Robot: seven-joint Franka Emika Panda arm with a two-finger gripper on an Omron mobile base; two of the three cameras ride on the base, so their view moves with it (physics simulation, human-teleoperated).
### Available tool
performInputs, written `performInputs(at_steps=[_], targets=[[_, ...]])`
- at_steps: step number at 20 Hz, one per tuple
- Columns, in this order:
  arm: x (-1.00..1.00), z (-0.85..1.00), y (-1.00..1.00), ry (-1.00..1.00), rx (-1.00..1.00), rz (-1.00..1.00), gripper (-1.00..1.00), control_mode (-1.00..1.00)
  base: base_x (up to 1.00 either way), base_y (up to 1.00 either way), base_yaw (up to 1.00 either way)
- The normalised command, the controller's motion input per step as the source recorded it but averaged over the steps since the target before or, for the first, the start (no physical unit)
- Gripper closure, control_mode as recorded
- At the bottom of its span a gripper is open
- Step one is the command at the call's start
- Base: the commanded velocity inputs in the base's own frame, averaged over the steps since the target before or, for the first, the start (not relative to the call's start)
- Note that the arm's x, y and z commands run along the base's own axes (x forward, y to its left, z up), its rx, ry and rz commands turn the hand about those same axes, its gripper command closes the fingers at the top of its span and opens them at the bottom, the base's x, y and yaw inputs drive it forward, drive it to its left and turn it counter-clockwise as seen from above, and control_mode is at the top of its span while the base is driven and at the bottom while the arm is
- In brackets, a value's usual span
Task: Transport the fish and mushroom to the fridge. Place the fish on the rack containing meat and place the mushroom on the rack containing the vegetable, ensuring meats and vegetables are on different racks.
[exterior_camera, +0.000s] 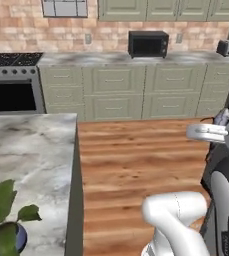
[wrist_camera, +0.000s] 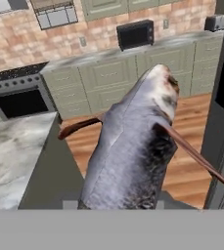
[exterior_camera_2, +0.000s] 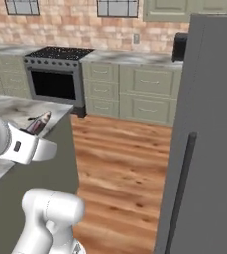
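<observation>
1. We are holding the fish in our pincer: the jaws are clamped around its middle, and the grey body is rising up and away from the hand, filling the middle of the hand view.
2. In the right base view the fish is poking up beyond our white wrist, its tip pointing toward the marble island counter; in the left base view only its tip is peeking over the wrist at the right edge.
3. We are carrying it in the air, above the wooden floor and touching no surface.
4. The fridge is standing just to our right, its grey door closed and its long dark bar handle running down the near edge.
5. Farther out, the stove is sitting against the brick wall, and a black microwave and a toaster are resting on the back counter.
6. A potted plant is standing on the near corner of the island counter.
</observation>
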Motion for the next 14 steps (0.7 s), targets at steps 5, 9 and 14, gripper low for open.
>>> performInputs(at_steps=[5, 9, 14], targets=[[0.00, 0.00, 0.00, 0.00, 0.00, 0.00, 1.00, 1.00, 1.00, 0.38, -0.18], [0.00, 0.00, 0.00, 0.00, 0.00, 0.00, 1.00, 1.00, 1.00, 0.72, -0.27], [0.00, 0.00, 0.00, 0.00, 0.00, 0.00, 1.00, 1.00, 1.00, 0.33, -0.27]])
